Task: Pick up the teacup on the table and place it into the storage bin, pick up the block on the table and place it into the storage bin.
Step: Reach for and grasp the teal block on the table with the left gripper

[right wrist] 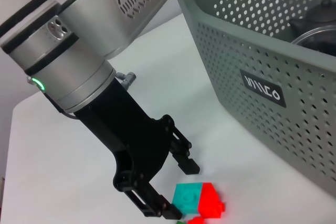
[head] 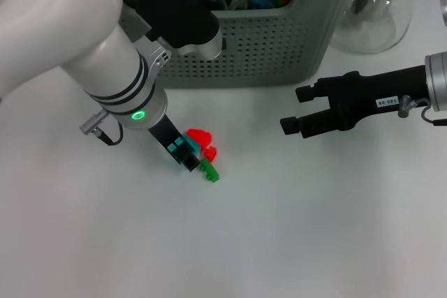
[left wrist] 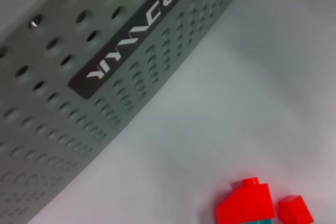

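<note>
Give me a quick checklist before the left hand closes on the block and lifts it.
1. Left hand down at the block, fingers open on either side: ok.
2. Block lying on the table, outside the storage bin: ok.
3. Fingers centred on the block: cannot tell.
4. Right hand open, off to the side, apart from the block: ok.
5. Room left inside the bin, which already holds items: cannot tell.

Plain white tabletop (head: 293, 228) fills the view w/ soft, even light; clear glass jug (head: 374, 12) at far edge.
</note>
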